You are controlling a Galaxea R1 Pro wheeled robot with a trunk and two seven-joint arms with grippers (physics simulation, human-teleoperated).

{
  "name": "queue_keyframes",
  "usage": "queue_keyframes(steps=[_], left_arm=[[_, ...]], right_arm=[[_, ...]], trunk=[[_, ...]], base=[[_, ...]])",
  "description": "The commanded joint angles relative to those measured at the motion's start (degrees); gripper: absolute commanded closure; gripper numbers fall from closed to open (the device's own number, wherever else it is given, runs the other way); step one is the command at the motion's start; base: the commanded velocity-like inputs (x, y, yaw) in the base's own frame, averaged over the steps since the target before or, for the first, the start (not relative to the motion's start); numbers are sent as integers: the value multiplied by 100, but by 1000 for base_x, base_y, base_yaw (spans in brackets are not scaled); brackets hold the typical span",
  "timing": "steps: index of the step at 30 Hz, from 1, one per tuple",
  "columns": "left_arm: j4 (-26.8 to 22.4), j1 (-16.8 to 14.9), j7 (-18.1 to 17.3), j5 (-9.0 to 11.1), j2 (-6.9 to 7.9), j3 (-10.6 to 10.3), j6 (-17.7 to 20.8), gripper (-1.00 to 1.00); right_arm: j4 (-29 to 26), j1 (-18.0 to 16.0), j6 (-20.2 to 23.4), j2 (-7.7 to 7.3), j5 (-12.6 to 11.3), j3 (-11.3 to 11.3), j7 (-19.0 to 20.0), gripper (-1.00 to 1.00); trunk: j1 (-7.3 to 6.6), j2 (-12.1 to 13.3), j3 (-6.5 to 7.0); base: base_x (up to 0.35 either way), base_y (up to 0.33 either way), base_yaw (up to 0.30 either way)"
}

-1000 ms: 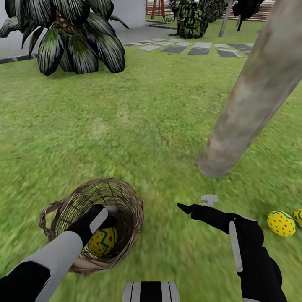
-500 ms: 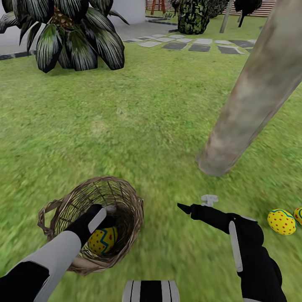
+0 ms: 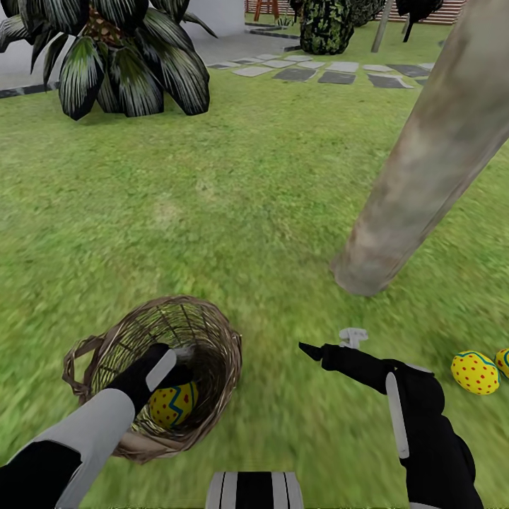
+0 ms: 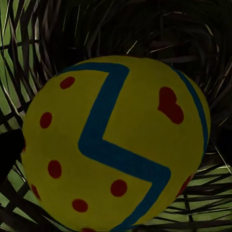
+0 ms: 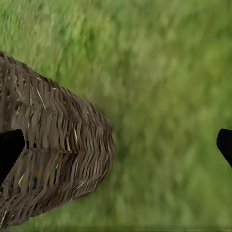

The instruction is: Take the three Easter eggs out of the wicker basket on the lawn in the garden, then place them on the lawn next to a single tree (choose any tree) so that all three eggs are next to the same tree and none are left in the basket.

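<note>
The wicker basket (image 3: 212, 339) stands on the lawn (image 3: 212, 212) at lower left. One yellow egg (image 3: 173, 404) with a blue zigzag and red marks lies inside it. My left gripper (image 3: 184, 359) reaches down into the basket just above that egg. Seen from the left wrist, the egg (image 4: 116, 145) looms very close, with one black fingertip (image 4: 8, 151) beside it at the spread-open position. My right gripper (image 3: 329, 341) hovers open over the grass right of the basket. Two more eggs (image 3: 475, 372) (image 3: 503, 362) lie on the grass near the tree trunk (image 3: 417, 170).
A low palm with dark fronds (image 3: 120, 63) stands at the back left. Grey stepping stones (image 3: 332, 74) and bushes (image 3: 325, 28) run along the back. In the right wrist view, the basket's woven wall (image 5: 58, 150) sits close beside grass.
The head view has tipped slightly, shifting the whole picture. My left arm has sunk a little deeper into the basket; the right arm and the eggs on the grass have stayed put.
</note>
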Motion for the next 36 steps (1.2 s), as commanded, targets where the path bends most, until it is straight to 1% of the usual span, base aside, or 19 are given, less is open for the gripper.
queue_keyframes(steps=[1, 2, 7, 15, 18, 29, 33, 36], left_arm=[[-10, -3, 47, 62, 8, -18, 25, -100], [-12, -3, 47, 63, 9, 4, 41, -100], [-20, -3, 59, 65, 12, 74, 152, -100], [-18, -3, 66, 66, 13, 91, 181, -100], [-14, -3, 66, 66, 13, 92, 183, -100], [-18, -3, 74, 66, 26, 93, 184, -100], [-16, -3, 75, 66, 30, 93, 184, -100], [-17, -3, 75, 66, 30, 93, 184, -100]], right_arm=[[-6, -5, 22, 6, 52, -14, 56, -100], [-6, -5, 22, 6, 52, -14, 56, -100], [-7, -5, 23, 6, 52, -14, 56, -100], [-7, -5, 23, 6, 52, -14, 56, -100], [-7, -5, 23, 6, 52, -16, 56, -100], [-7, -5, 23, 6, 52, -21, 57, -100], [-7, -5, 23, 6, 52, -22, 61, -100], [-7, -5, 23, 6, 52, -22, 58, -100]], trunk=[[1, -3, -27], [4, -5, -49], [4, -5, -49], [4, -5, -49], [12, -9, -116], [12, -9, -116], [22, -14, -204], [22, -14, -204]], base=[[0, 0, 0], [0, 0, 0], [0, 0, 0], [0, 0, 0], [0, 0, 0], [0, 0, 0], [0, 0, 0], [0, 0, 0]])
